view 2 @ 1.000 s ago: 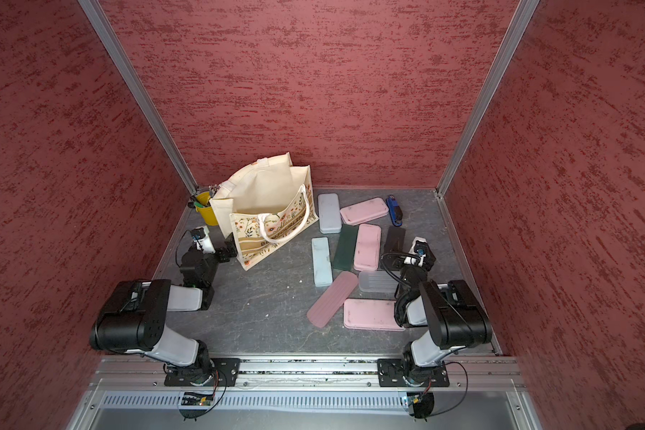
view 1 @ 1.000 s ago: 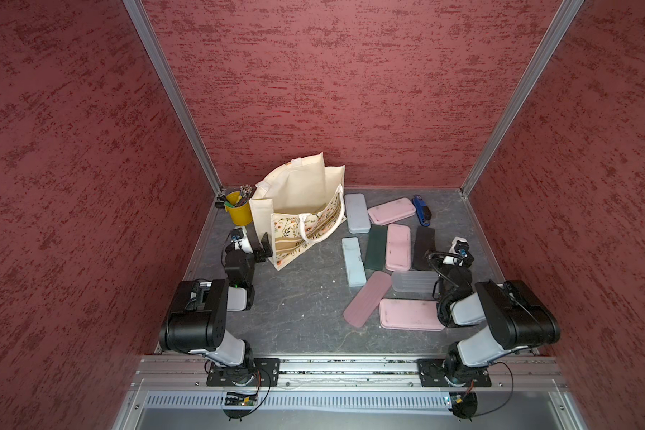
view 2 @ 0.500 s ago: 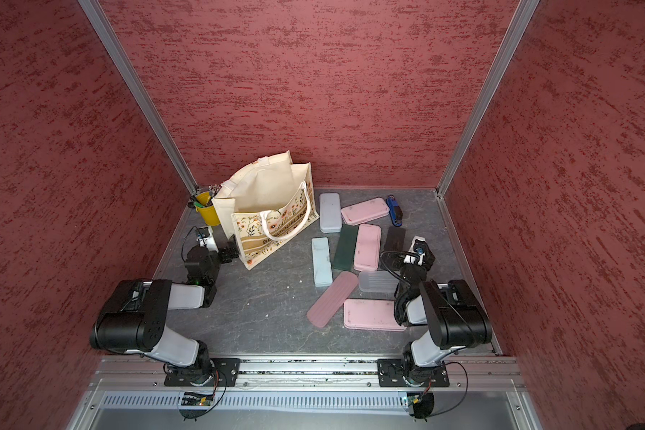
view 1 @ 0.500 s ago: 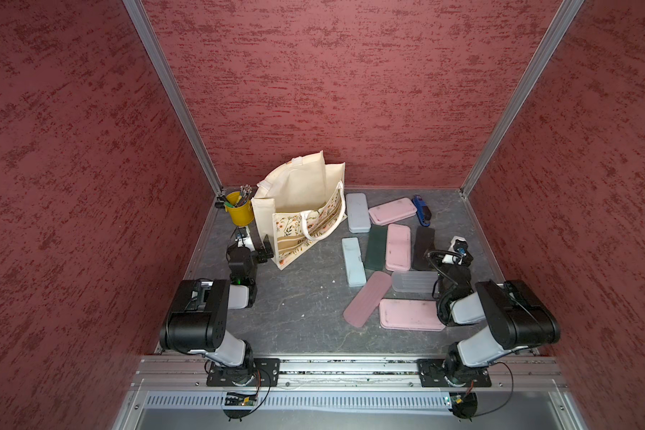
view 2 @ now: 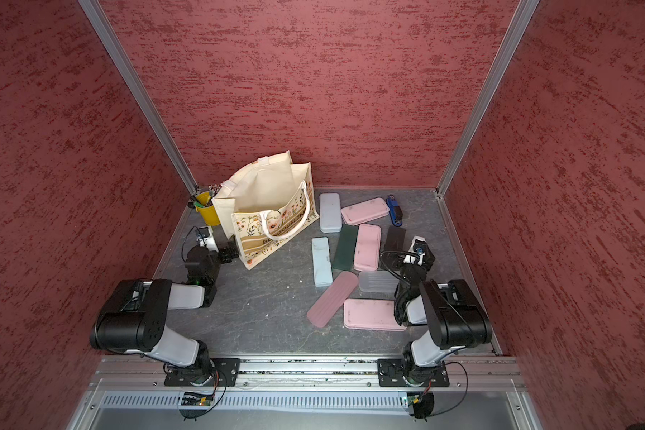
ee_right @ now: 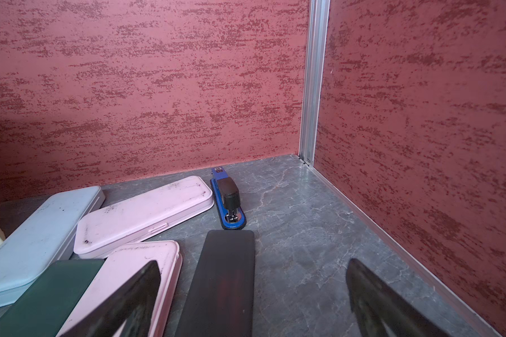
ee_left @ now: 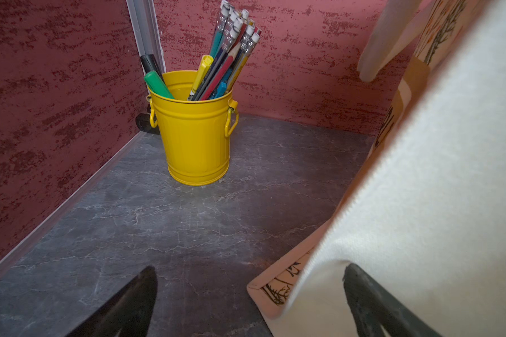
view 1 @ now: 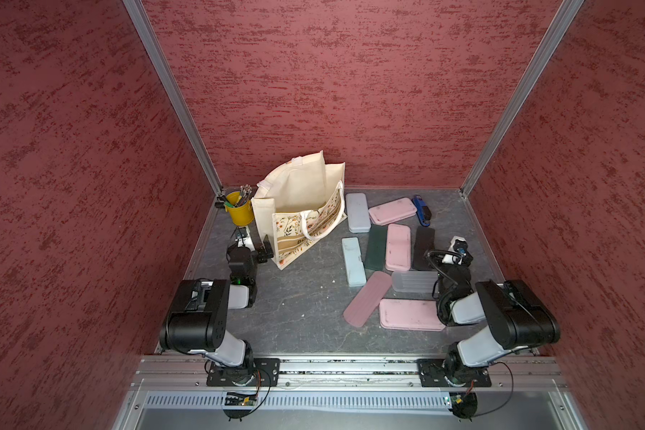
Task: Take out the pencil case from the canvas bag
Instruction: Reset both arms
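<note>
Canvas bag (view 1: 298, 197) beside pencil-filled yellow bucket (view 1: 240, 215)

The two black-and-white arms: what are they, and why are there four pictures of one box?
They are two robot arms bolted to the front edge of a grey table. Two pictures look down from overhead and are almost alike. The other two come from a small camera on each arm's wrist. The dark wedges in them are the fingers of that arm's gripper. The left gripper is open, close beside the canvas bag, and faces a yellow bucket of pencils. The right gripper is open above loose pencil cases, near a blue stapler. Neither holds anything.
</note>
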{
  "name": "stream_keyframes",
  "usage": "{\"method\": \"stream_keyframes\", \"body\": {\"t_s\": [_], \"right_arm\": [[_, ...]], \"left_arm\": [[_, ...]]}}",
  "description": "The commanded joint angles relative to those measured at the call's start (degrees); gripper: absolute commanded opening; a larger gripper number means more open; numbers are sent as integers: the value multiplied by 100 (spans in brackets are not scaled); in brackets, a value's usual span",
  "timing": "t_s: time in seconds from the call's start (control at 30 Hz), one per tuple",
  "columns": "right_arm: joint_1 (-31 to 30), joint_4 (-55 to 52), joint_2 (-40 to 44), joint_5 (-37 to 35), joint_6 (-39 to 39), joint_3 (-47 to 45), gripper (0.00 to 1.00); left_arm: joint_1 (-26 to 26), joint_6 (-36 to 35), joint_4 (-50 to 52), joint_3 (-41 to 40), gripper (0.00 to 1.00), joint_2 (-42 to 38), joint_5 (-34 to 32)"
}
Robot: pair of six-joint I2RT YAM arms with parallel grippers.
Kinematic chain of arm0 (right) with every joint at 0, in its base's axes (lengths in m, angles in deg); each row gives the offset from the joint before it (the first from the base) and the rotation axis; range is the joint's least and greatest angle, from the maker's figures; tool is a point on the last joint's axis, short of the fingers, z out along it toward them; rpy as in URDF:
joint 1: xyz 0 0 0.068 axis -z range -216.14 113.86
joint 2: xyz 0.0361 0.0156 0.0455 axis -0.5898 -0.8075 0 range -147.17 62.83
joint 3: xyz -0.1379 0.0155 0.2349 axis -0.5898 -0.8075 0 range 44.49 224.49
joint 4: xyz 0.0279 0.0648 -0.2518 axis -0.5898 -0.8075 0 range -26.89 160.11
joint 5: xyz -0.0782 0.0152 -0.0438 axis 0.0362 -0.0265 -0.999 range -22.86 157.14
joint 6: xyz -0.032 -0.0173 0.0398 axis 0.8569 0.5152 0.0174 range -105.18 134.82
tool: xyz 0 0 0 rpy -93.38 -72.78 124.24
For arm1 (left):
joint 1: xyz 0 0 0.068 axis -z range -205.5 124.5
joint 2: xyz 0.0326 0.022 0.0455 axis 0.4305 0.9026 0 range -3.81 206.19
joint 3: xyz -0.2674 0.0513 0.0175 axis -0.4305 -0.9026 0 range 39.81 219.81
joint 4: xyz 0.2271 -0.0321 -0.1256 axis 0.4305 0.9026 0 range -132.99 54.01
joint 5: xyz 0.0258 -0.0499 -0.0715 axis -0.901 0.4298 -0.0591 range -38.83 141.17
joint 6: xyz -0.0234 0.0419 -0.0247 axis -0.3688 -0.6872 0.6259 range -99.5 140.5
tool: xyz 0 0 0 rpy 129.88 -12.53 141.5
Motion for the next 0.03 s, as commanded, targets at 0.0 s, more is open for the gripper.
{"method": "stream_keyframes", "body": {"t_s": [0.0], "right_arm": [[27,71,70,-109,-41,79,99]], "left_arm": [[82,-123,18,56,100,8,-90]]}}
